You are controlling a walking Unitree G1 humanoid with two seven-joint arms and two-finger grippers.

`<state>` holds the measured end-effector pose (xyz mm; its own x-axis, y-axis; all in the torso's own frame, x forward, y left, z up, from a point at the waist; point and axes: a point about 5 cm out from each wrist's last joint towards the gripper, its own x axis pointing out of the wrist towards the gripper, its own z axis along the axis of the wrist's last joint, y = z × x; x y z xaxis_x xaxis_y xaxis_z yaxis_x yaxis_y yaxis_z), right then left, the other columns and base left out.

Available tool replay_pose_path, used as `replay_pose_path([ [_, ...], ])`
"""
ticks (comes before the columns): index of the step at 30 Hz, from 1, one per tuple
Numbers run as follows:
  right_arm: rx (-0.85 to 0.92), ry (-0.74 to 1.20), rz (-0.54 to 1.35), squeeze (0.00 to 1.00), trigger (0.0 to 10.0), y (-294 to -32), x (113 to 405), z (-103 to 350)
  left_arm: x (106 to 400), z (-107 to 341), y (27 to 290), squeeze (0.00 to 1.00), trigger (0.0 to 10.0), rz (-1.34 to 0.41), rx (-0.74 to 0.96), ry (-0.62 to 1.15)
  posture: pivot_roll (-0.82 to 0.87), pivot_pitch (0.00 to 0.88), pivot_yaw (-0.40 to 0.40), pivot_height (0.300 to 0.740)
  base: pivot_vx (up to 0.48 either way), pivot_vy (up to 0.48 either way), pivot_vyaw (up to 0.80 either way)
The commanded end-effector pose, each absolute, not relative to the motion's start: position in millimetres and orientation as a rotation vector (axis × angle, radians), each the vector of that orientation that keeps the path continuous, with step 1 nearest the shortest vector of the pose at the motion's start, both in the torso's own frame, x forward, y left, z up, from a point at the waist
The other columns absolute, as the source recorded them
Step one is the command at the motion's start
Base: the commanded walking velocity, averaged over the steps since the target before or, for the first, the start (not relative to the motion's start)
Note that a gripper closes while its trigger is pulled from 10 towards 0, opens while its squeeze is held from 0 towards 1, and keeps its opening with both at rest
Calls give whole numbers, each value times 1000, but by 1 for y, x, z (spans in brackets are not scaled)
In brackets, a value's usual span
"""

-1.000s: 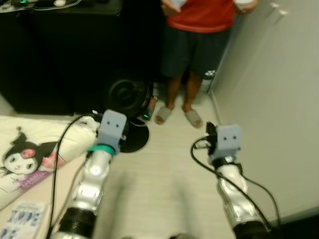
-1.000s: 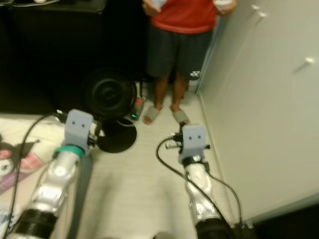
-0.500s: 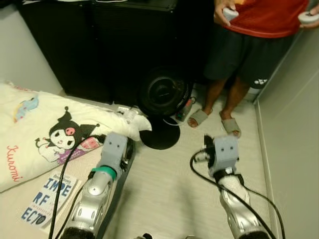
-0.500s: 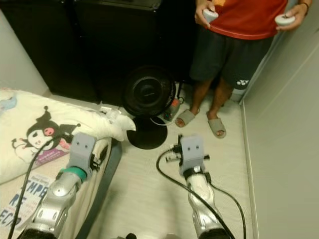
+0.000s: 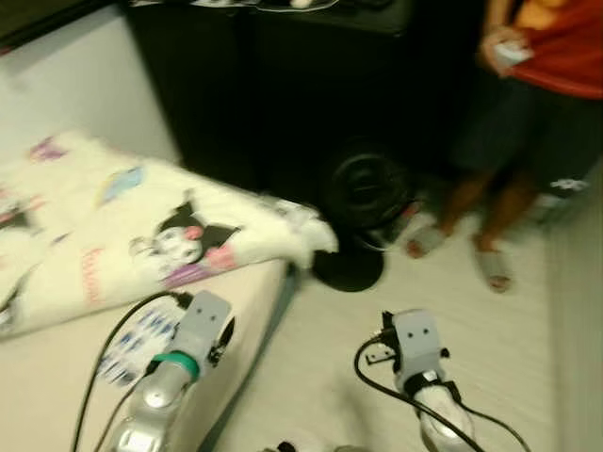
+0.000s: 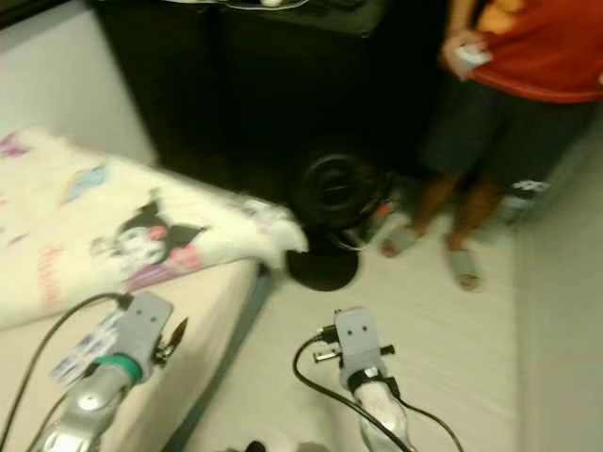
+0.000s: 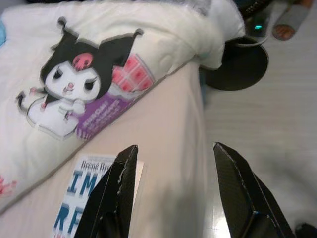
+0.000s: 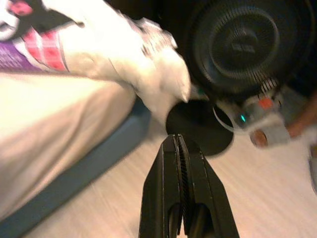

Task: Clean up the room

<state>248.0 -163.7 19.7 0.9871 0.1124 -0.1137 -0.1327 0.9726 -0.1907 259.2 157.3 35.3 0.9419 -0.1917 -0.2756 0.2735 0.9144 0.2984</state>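
Lying flat on the bare beige mattress (image 7: 168, 144) at the left — a white paperback book with big blue lettering (image 7: 81, 191), just clear of the near edge of the cream quilt printed with a black-eared cartoon character (image 7: 74, 79). Likely the first thing to tidy, though nothing held yet. Judged an approach step: searching and closing in, no grasp begun.

Above and to the right of the book, the left gripper (image 7: 173, 193) — two black fingers spread wide, nothing between them, near finger over the book's right edge. To the right over the pale wood-look floor (image 5: 490, 348), the right gripper (image 8: 179, 198), fingers pressed flat together and empty.

Next move probably calls for lowering the left gripper, shifting it further left until the book's edge sits between the fingers, then closing; thin and flat on a soft surface, so likely awkward to pinch without sliding it toward the mattress edge first.

Left wrist view gives the book's lettering and its closeness to the quilt sharply; head views, blurred, reduce it to a pale blue-marked patch (image 5: 141, 341) just left of the left arm. Right wrist view brings out the black round floor fan (image 8: 242, 44) on its disc base, a small green light beside it, and the quilt's corner hanging over the mattress edge. Head views take in the far side: black cabinet (image 5: 311, 85), and a person in a red shirt, dark shorts and grey slippers (image 5: 532, 113) at the far right, holding a pale controller.
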Motion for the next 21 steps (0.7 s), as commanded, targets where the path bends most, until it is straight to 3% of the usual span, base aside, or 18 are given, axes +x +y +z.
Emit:
replay_pose_path([
  [1, -194, 122, 115, 0, 10000, -165, 244, 15, 258, 32, 158, 0, 10000, -247, 353, 256, -92, 44, 49, 735, 0, 0, 794],
  [21, -190, 115, 121, 0, 10000, -162, 246, 13, 261, 34, 153, 0, 10000, -250, 353, 233, -88, 53, 48, 735, 0, 0, 793],
])
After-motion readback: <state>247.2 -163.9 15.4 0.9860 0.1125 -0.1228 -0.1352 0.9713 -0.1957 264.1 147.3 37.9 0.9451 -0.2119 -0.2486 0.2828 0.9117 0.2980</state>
